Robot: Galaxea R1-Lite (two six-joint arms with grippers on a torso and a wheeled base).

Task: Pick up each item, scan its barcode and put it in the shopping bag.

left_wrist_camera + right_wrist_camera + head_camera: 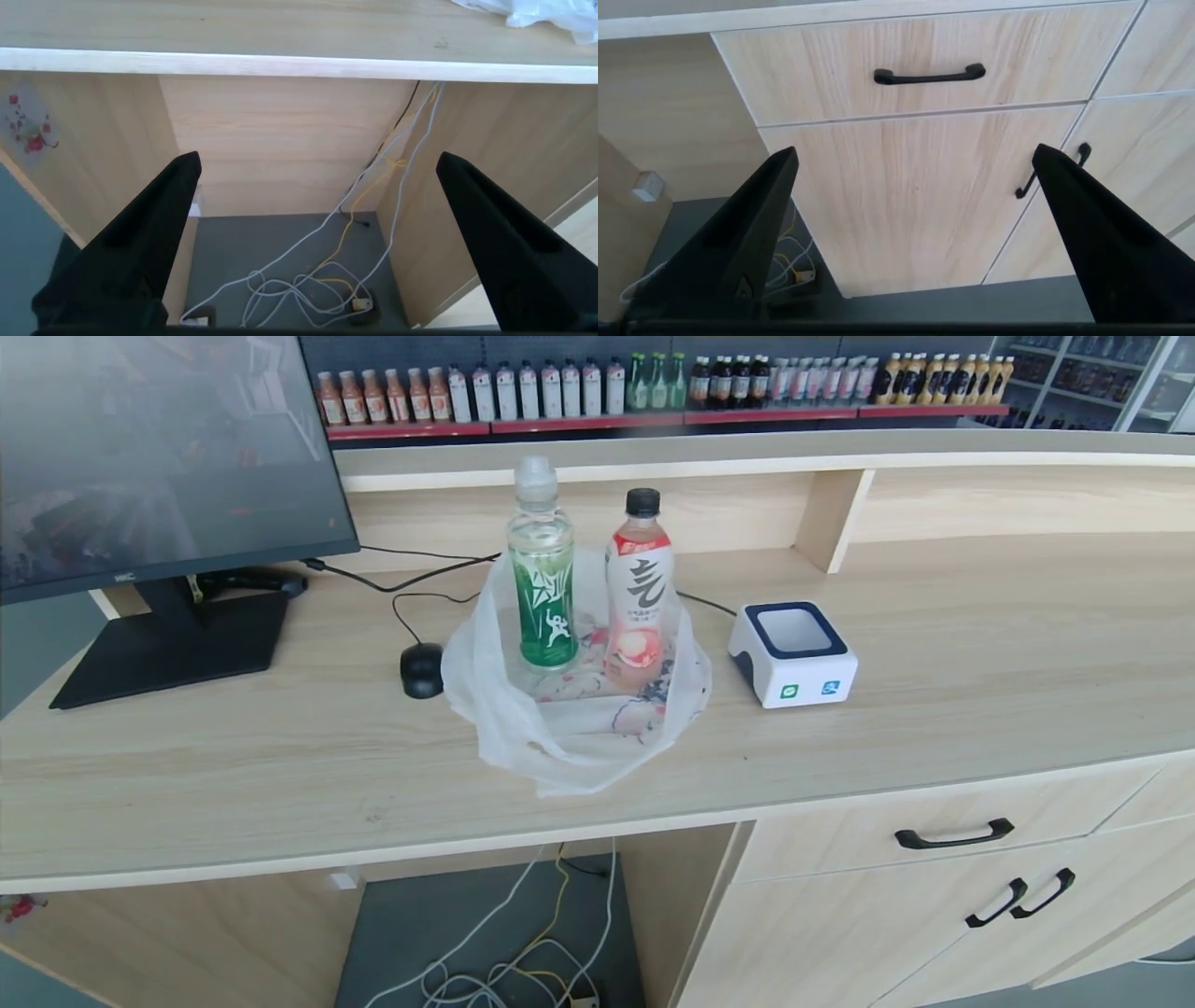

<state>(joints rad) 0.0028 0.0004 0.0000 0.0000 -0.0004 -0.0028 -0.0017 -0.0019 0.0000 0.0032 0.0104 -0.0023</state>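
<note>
Left gripper [318, 161]: I see fingers spread wide, nothing between them. It sits low in front of counter [980, 644] edge, facing knee-hole with loose cables [299, 291].

Right gripper [915, 151]: equally wide open, empty, facing drawer front with black handle [929, 75].

On counter: green bottle [541, 579] and pink bottle [639, 597] upright side by side inside spread-open shopping bag [569, 737], green one on left.

Scanner [792, 653] just beside bag's right edge, small gap between. Mouse [422, 669] just beside bag's left edge. Monitor [159, 457] far left.
</note>
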